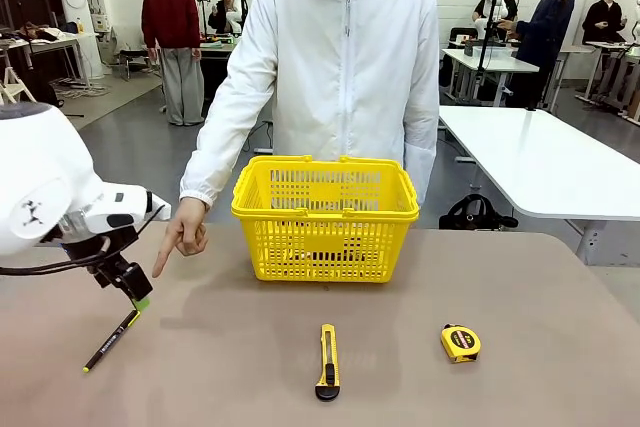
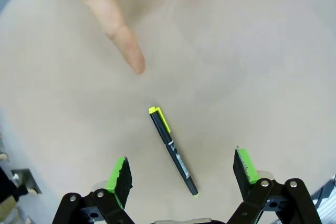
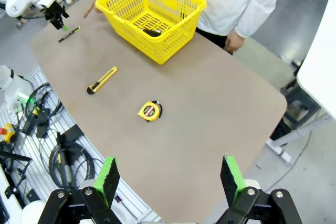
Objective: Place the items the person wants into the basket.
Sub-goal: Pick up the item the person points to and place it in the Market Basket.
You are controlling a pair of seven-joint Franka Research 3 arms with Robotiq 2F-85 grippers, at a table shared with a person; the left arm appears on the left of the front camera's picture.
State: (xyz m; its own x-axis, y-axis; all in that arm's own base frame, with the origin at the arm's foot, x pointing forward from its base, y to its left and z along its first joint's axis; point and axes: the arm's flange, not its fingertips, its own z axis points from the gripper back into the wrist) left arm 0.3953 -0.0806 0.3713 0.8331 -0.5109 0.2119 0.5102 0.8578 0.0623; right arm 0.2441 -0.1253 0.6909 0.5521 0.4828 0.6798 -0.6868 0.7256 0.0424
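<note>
1. A brown table top [image 1: 420, 367] carries one yellow-and-black utility knife [image 1: 328, 361] and one small yellow tape measure [image 1: 460, 343], lying apart from each other in front of the basket [image 1: 325, 217]. Nothing stands between them and the basket.
2. The basket is yellow plastic with lattice sides and a thick rim. In the right wrist view a dark object [image 3: 151, 33] lies on its floor; I cannot tell what it is.
3. One slim black pen [image 1: 110, 341] with a yellow tip lies flat on the table at the robot's left, well apart from the basket.
4. The left gripper [image 2: 181, 172] hangs just above the pen, its two green-padded fingers spread wide on either side of the barrel, touching nothing.
5. The person [image 1: 345, 77], in a white zip-up jacket, stands behind the basket. One hand [image 1: 183, 235] points a finger down at the table near the pen.
6. The right gripper [image 3: 170, 180] is high above the table's edge, fingers wide apart and empty.
</note>
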